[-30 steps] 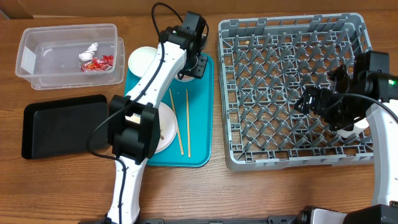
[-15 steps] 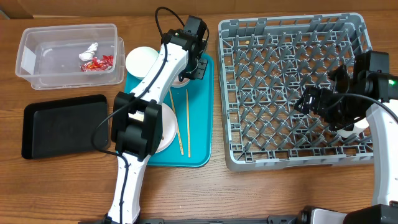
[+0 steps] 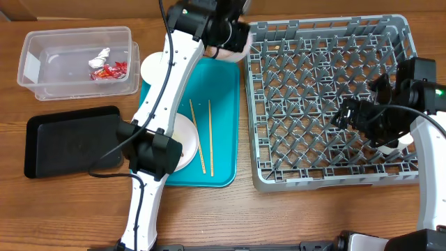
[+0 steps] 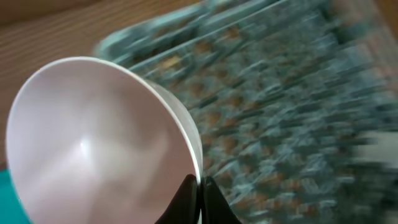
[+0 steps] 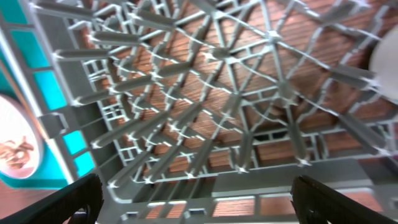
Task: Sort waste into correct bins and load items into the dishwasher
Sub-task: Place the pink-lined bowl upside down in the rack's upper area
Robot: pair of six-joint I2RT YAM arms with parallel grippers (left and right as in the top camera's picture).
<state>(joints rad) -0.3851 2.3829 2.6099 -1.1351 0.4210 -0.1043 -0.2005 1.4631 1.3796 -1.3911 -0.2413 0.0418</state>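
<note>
My left gripper (image 3: 235, 36) is shut on the rim of a white bowl (image 3: 230, 50) and holds it in the air at the far left corner of the grey dish rack (image 3: 327, 164). In the left wrist view the fingers (image 4: 200, 188) pinch the bowl's rim (image 4: 93, 137), with the rack (image 4: 286, 106) blurred behind. My right gripper (image 3: 362, 117) is open and empty over the rack's right side (image 5: 217, 93), next to a white cup (image 3: 402, 140). A second bowl (image 3: 155, 67), a plate (image 3: 184, 143) with brown bits and two chopsticks (image 3: 209, 136) stay on the teal tray (image 3: 224, 90).
The clear tub (image 3: 42, 84) at the far left holds a white tissue (image 3: 102, 54) and a red wrapper (image 3: 111, 69). The black tray (image 3: 70, 139) lies in front of it. The right wrist view shows the plate (image 5: 15, 149) and the cup (image 5: 387, 62).
My left gripper has lifted the bowl off the teal tray and carried it back and right, to the rack's far left corner. The right arm has not moved.
</note>
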